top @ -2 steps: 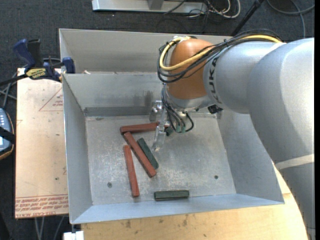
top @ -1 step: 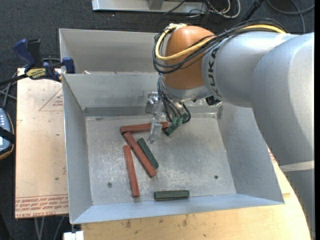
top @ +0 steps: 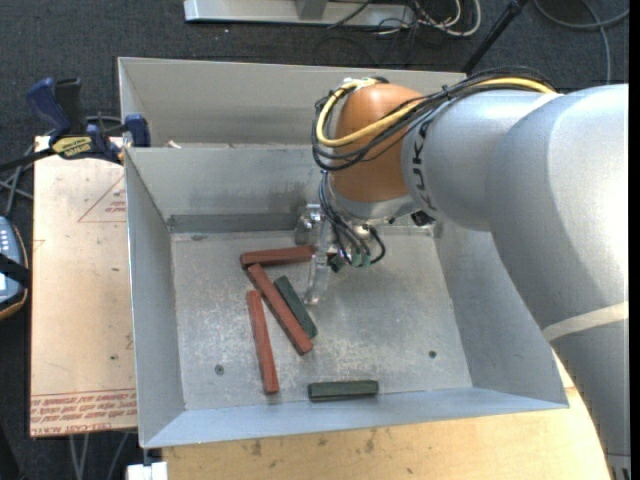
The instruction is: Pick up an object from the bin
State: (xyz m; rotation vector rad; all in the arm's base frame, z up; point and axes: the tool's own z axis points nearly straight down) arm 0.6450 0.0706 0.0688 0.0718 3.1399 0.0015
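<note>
Camera view: arm from right, gripper low beside dark green bar (mid-bin).

We list one thick silver-grey arm lettered KUKA, a glossy orange wrist cover, looped yellow and black cables, and a slim metal gripper.

light: bright, even | shadows: soft, in bin | glare: mild, on arm
</note>
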